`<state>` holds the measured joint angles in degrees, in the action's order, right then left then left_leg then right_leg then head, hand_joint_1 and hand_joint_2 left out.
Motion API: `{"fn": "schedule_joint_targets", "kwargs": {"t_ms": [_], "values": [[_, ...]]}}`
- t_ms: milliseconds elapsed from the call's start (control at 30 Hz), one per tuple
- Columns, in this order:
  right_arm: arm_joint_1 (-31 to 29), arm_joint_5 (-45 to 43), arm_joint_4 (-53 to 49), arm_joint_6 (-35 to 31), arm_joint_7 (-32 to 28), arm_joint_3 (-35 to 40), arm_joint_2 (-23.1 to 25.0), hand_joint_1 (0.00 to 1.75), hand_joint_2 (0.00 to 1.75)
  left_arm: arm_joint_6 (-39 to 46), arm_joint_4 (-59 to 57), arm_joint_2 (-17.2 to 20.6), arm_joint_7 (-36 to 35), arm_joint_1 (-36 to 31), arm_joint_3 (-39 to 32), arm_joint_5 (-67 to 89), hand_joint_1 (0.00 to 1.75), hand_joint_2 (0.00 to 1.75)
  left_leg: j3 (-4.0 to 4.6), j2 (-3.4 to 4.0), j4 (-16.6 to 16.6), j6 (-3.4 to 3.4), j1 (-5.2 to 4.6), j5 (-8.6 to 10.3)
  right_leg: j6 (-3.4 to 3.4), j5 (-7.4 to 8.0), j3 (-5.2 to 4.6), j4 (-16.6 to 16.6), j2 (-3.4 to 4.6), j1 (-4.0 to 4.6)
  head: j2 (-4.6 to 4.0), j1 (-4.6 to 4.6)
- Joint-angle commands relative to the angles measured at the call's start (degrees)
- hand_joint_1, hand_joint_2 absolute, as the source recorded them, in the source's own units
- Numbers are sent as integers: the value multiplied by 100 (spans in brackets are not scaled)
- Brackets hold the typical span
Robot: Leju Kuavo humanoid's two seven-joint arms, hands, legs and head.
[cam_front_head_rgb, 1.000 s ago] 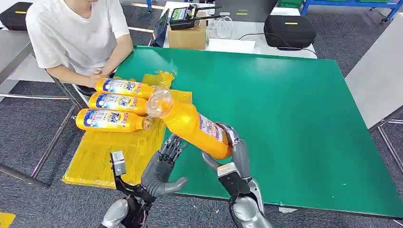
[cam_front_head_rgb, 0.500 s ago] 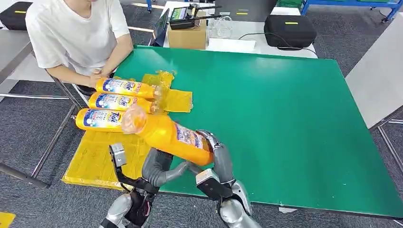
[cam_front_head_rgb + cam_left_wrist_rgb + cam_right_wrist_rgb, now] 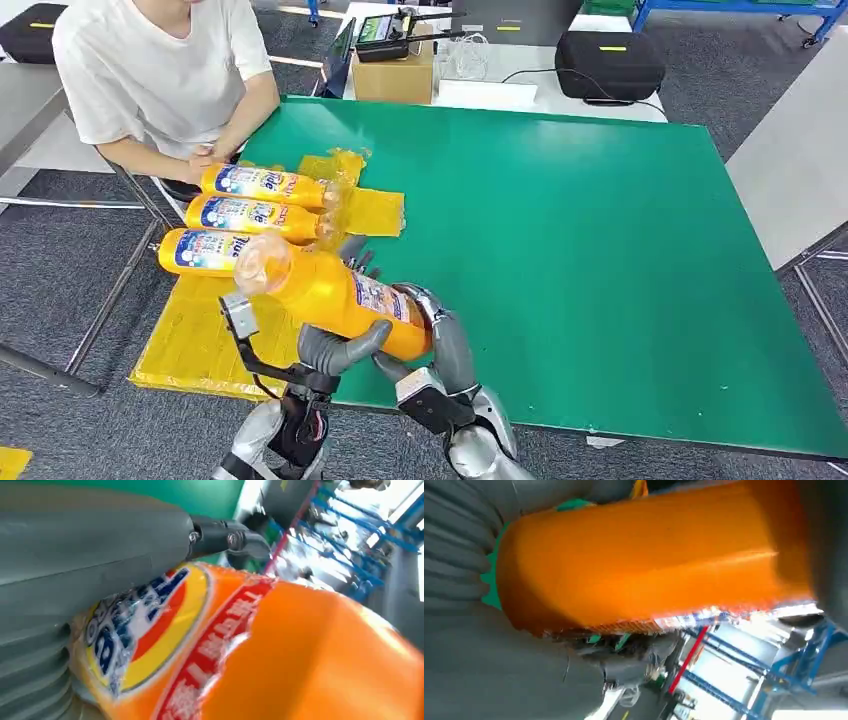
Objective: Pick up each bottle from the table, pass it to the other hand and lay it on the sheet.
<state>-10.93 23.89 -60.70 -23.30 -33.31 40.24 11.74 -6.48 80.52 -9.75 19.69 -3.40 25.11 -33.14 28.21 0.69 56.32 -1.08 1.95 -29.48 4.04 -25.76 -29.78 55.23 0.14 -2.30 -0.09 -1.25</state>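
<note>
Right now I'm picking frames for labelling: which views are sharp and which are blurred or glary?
Head view: sharp, evenly lit, labels of the three bottles on the sheet readable. Left wrist view: held bottle so close its label is soft, the window behind glaring. Right wrist view: bottle smeared, background bright.

Glossy plastic bottle (image 3: 335, 295); crinkled sheet (image 3: 215, 320); matt table (image 3: 600, 250).

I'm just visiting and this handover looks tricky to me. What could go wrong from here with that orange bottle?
Both hands are on the orange bottle at once: the right robot hand at its base, the left robot hand under its middle. If the right lets go before the left grips firmly, the bottle could slip and drop.

Its cap end hangs close to the three bottles already on the yellow sheet, so laying it down might knock them.
</note>
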Motion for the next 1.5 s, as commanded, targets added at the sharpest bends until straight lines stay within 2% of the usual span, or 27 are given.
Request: {"fn": "schedule_joint_targets", "kwargs": {"t_ms": [33,67,333,367,467,833,933,1033,1167,1333,1400,1500], "values": [[-321,-452,310,822,-204,551,-176,0,175,-947,295,140,-33,-213,207,-757,175,175,-21,-14,-14,20,5,-2,-30,-3,26,-18,-10,11,0,0],[-324,-423,217,797,-164,552,-185,0,0,-983,270,137,-28,-239,193,-768,175,175,-8,-8,-5,13,3,-2,-20,-3,9,-8,-6,7,0,-2],[-299,-453,97,762,-118,472,-180,0,0,-1120,207,143,-33,-265,195,-816,175,175,-18,-17,-15,23,2,-1,-30,-2,25,-19,-14,9,0,0],[-195,-615,-100,552,-200,88,-151,0,0,-1441,155,208,88,-288,200,-749,175,175,-4,-6,-4,13,2,-1,-18,-1,6,-6,-5,6,0,-2],[-129,-715,-323,598,-222,-14,-157,0,0,-1483,219,244,137,-263,133,-661,175,175,-5,-12,-6,12,1,0,-19,-3,6,-7,-10,5,0,0],[-139,-713,-336,597,-221,-14,-149,0,0,-1482,223,254,137,-268,121,-662,175,175,-1,-6,-6,10,-1,1,-14,-1,2,-6,-5,2,0,0],[-14,-751,-674,530,-311,-100,-194,0,0,-1492,272,339,183,-309,42,-463,175,175,-11,-13,-13,17,1,0,-27,-2,14,-13,-9,6,0,0],[247,-721,-1054,372,-295,-338,-254,0,0,-1197,278,444,363,-334,-235,25,175,175,-1,-9,-6,9,-1,0,-15,-2,2,-5,-7,3,0,0],[531,-656,-1287,140,-301,-733,-384,0,0,512,-1,608,991,-568,-820,2103,175,175,-14,-17,-16,15,2,3,-25,0,18,-17,-14,7,0,0],[669,-431,-1166,-112,-513,-975,-401,0,0,738,-222,647,1226,-608,-1549,2485,175,175,-27,-14,-28,19,3,7,-35,4,28,-26,-10,10,0,0],[719,-461,-1102,-156,-663,-1029,-342,0,0,841,-334,604,1308,-648,-1784,2599,173,175,-12,-7,-13,10,1,3,-19,0,12,-13,-5,5,0,0],[742,-464,-995,-164,-669,-973,-294,0,0,1140,-539,619,1351,-738,-1898,2955,175,175,-7,-7,-9,8,1,2,-15,-2,8,-8,-6,4,0,0]]}}
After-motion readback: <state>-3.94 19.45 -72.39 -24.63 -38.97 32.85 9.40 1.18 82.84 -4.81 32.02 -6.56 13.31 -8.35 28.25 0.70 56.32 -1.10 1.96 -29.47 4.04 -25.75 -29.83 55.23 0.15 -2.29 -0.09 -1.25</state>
